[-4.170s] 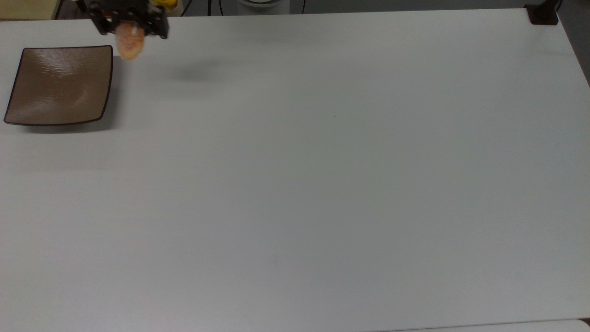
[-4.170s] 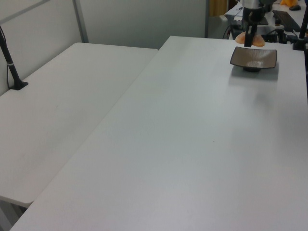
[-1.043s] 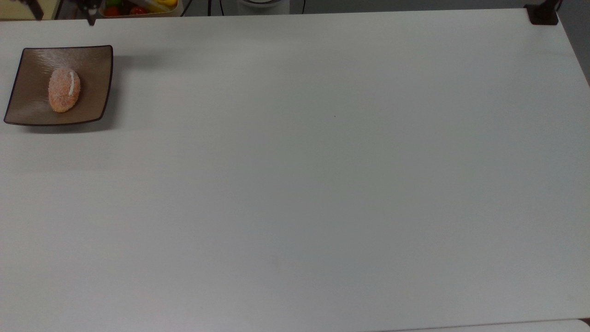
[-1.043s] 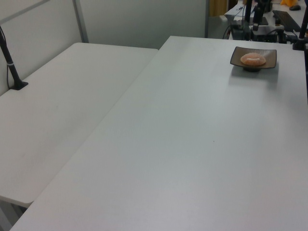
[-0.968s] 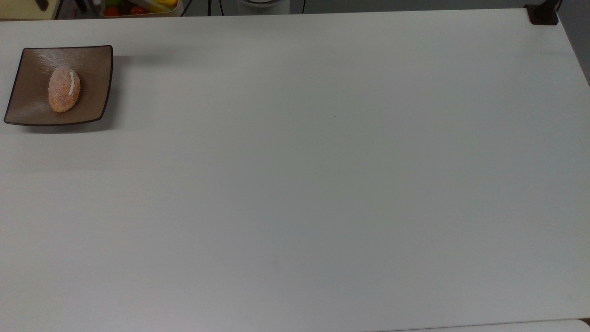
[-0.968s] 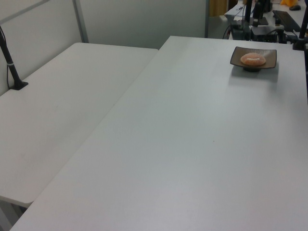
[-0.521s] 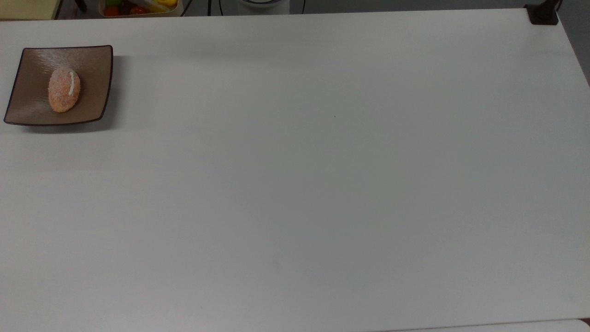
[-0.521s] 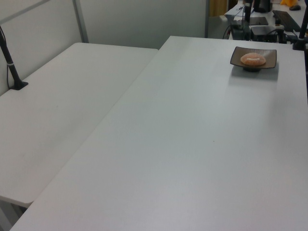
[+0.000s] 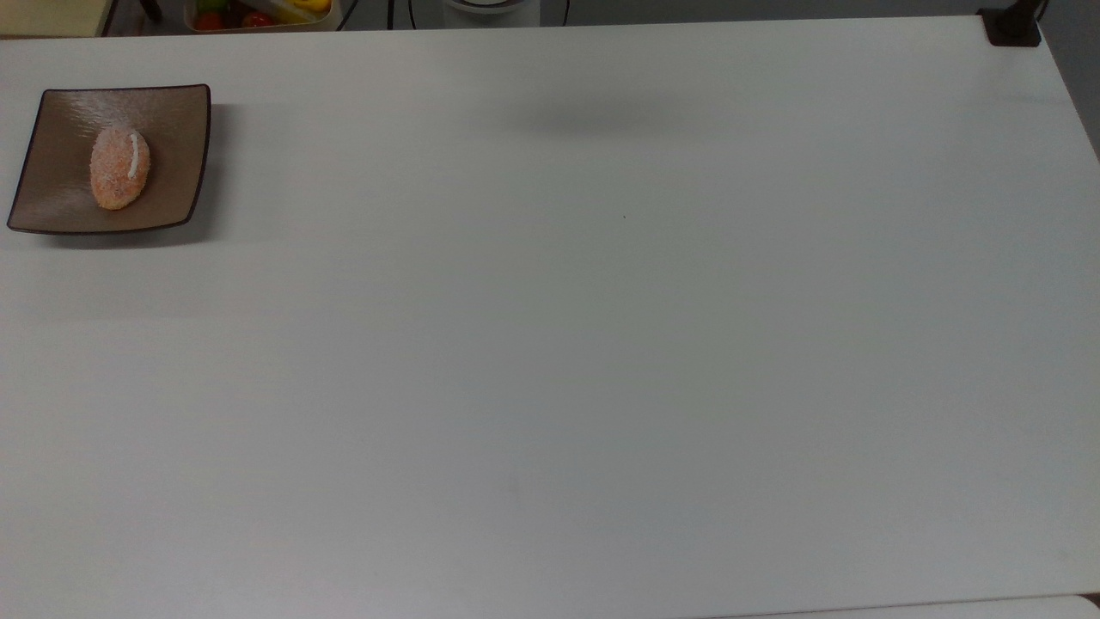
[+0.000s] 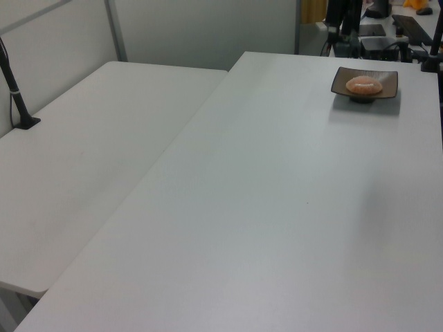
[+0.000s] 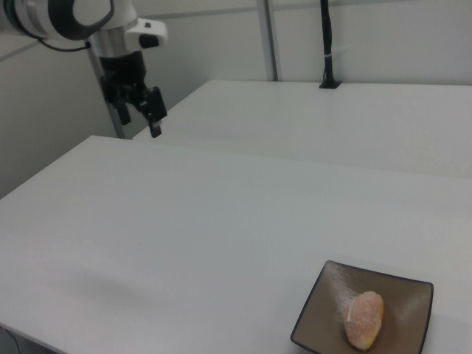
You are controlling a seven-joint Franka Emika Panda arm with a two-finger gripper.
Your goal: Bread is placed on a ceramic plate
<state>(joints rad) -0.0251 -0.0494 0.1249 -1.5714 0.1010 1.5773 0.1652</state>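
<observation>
Hand point(image 11: 140, 118), fingers spread and holding nothing, hangs well apart from bread point(image 11: 366, 319) lying on ceramic plate point(image 11: 317, 324).

The bread point(image 9: 119, 168) lies on the ceramic plate point(image 9: 176, 116), about at the plate's middle, its long axis running near to far. You find the plate at the far left corner of the table point(image 9: 601, 344) in the top view, at the far right in the left view, and at the near right in the right view. A second table point(image 10: 90, 145) stands beside the first. The gripper point(image 11: 140, 114) hangs above the table's far left part in the right view, well apart from the plate.
</observation>
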